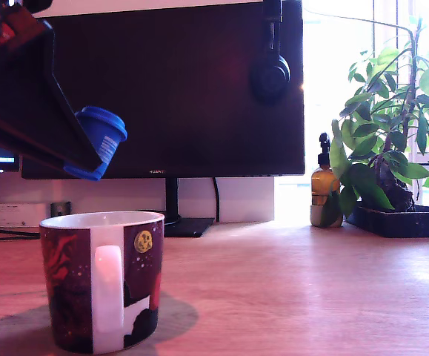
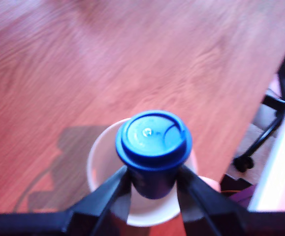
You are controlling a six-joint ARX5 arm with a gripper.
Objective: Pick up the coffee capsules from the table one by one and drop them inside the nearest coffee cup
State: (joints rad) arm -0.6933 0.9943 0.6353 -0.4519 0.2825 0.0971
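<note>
Wood-grain table (image 1: pixel 310 289) is stretching across the room, light brown and sunny. The blue coffee capsule (image 1: pixel 100 137) is hanging in the air above it. The black gripper (image 2: pixel 153 178) is pinching the capsule, with one finger (image 2: pixel 113 186) pressing on each side of its narrow body. In the exterior view the capsule is tilting, and its wide rim is pointing toward one o'clock. In the wrist view its round rim (image 2: pixel 153 138) is facing the camera.

The coffee cup (image 1: pixel 103 278) is standing upright on the table, right under the capsule. From the capsule, the cup is sitting at six o'clock in the exterior view. They are apart, not touching. The cup is dark red and black with a white handle (image 1: pixel 108 297) and a small yellow dot (image 1: pixel 143 240). In the wrist view its white inside (image 2: pixel 147 206) is showing behind the capsule.

Behind the cup, a big dark monitor (image 1: pixel 177 89) is standing on its stand. Black headphones (image 1: pixel 270 70) are hanging on it. From the cup, a small pump bottle (image 1: pixel 323 189) is standing at two o'clock, far back. A leafy green plant (image 1: pixel 392 133) is growing in a dark tray (image 1: pixel 399 221) just beside the bottle.
</note>
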